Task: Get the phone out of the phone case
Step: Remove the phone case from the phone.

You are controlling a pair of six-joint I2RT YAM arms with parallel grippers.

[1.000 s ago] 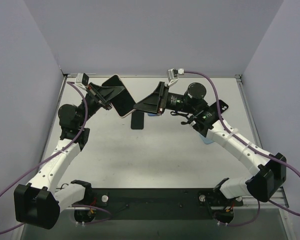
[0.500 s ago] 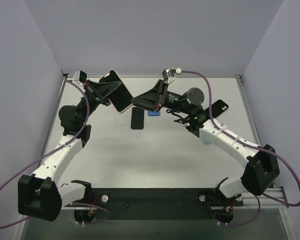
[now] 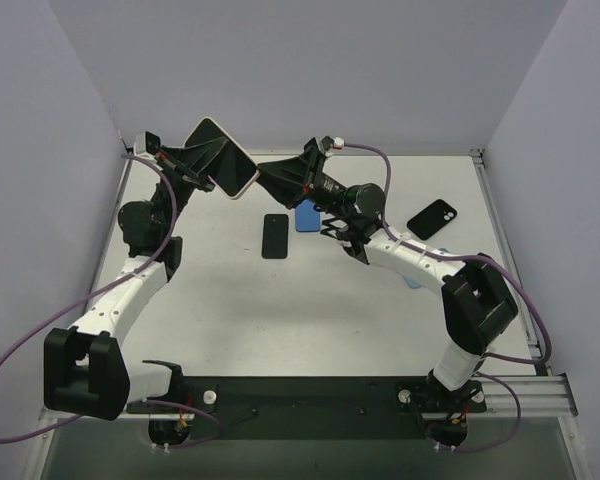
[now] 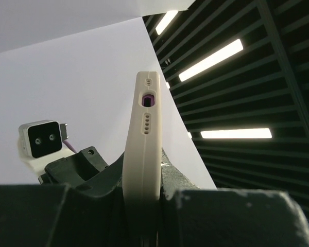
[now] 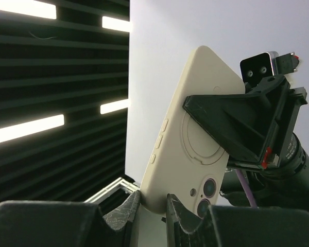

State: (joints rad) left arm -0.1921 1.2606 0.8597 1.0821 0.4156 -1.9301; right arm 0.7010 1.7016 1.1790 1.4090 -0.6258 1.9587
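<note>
A cream phone case [image 3: 223,157] is held up in the air at the back left. My left gripper [image 3: 210,166] is shut on it; in the left wrist view the case's bottom edge [image 4: 145,149] stands upright between the jaws [image 4: 144,180]. The right wrist view faces the case's back [image 5: 190,149], where the phone's camera lenses [image 5: 210,188] show through the cutout. My right gripper [image 5: 153,203] pinches the case's lower corner, both fingers touching it. Seen from above, the right gripper [image 3: 262,173] meets the case from the right.
A black phone [image 3: 275,236] lies flat on the table under the grippers, with a blue object [image 3: 307,215] beside it. Another black phone or case [image 3: 432,218] lies at the right. Grey walls close in the left, back and right.
Both grippers have lifted and moved left and back with the cream case. The right gripper has closed onto the case's corner.
</note>
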